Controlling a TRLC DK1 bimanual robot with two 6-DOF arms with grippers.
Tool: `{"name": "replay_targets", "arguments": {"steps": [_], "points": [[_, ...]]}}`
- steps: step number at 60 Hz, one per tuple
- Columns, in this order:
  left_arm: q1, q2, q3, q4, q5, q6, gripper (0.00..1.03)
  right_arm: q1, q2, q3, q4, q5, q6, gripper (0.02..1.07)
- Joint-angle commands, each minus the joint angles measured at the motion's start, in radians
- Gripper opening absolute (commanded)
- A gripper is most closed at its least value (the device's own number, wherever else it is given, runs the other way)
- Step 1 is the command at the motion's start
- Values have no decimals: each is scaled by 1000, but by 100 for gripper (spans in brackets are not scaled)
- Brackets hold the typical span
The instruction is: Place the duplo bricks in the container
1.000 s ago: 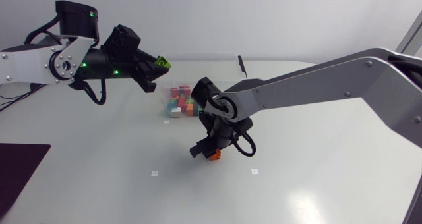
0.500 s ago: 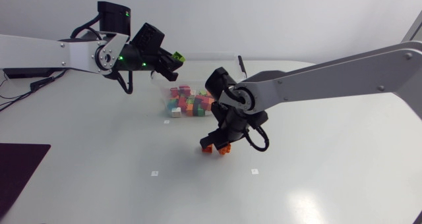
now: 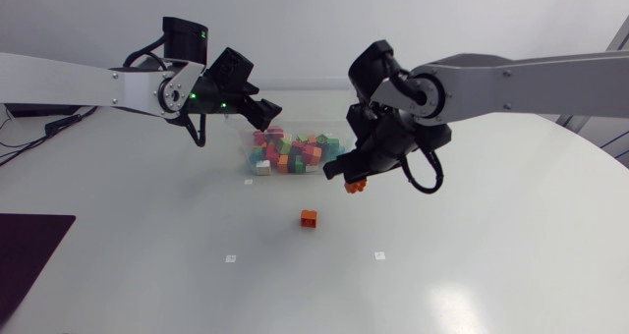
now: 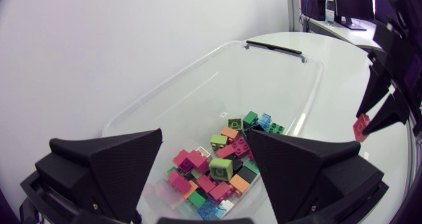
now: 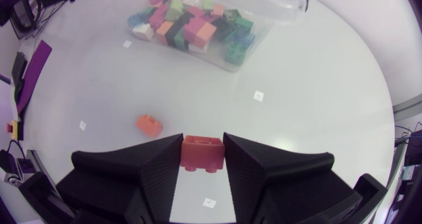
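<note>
My right tool (image 5: 202, 143) pinches a red-orange duplo brick (image 5: 202, 155) above the table (image 5: 316, 85). My left tool (image 4: 204, 137) hangs spread over the clear container (image 4: 198, 66), which holds a heap of coloured bricks (image 4: 221, 168). One loose orange brick (image 3: 309, 217) lies on the table, near the container.

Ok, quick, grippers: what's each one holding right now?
Left gripper: open, holding nothing, above the container.
Right gripper: shut on an orange brick.
</note>
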Motion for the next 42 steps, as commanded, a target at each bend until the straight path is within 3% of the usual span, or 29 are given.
{"name": "replay_targets", "arguments": {"steps": [1, 7, 15, 28, 42], "points": [[-7, -80, -72, -6, 6, 45, 99, -20, -36, 51, -26, -4, -18, 42], [-17, -183, -175, -29, 85, 125, 98, -48, -62, 94, -33, -19, -27, 42], [-42, -241, -244, -168, 183, 272, 98, -58, -79, 140, -30, -23, -29, 42], [-137, -217, -302, -271, 191, 427, 98, -57, -86, 190, -17, -30, -18, 42], [-211, -91, -227, -391, 186, 516, 96, -63, -94, 236, 8, -51, -21, 42]]}}
